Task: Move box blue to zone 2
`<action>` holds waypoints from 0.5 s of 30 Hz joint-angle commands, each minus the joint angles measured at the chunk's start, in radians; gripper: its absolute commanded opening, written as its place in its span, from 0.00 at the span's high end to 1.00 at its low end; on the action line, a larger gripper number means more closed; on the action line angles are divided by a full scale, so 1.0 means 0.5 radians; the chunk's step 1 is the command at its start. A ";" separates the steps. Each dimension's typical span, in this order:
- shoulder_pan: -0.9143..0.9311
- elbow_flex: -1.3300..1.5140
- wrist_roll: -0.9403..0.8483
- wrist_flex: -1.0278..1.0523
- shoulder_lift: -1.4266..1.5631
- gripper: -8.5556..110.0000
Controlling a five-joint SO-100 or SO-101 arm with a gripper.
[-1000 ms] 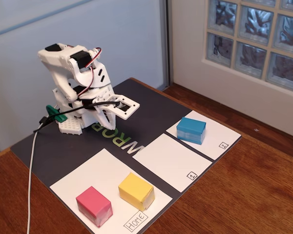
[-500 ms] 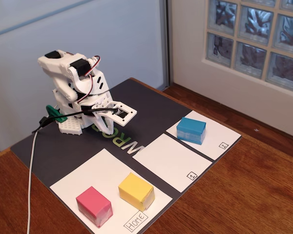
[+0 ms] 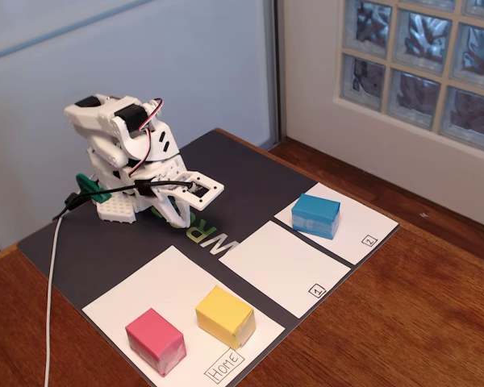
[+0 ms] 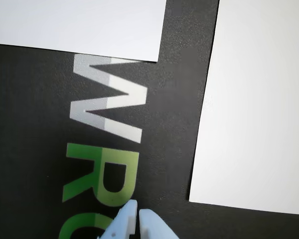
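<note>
The pink cube (image 3: 155, 340) sits nearest the fixed camera, on the "Home" sheet (image 3: 177, 278) with the yellow cube (image 3: 224, 315) just beside it. Beyond that sheet, past zone 1 (image 3: 282, 266), the box blue (image 3: 315, 215) rests on zone 2 (image 3: 363, 222). The arm is folded low over the dark mat (image 3: 105, 250) on the wooden table (image 3: 403, 322), its pincer (image 4: 138, 215) nearly closed and empty above the mat's lettering (image 4: 107, 144).

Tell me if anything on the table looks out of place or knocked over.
Nothing stands out. The blue box sits flat on zone 2, the pink cube and yellow cube rest upright on the Home sheet.
</note>
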 commanded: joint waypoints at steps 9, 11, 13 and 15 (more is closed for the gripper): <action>0.064 0.123 -0.080 -0.003 0.150 0.93; 0.117 0.184 -0.117 -0.003 0.209 0.93; 0.141 0.199 -0.138 0.046 0.239 0.93; 0.126 0.199 -0.123 0.071 0.258 0.93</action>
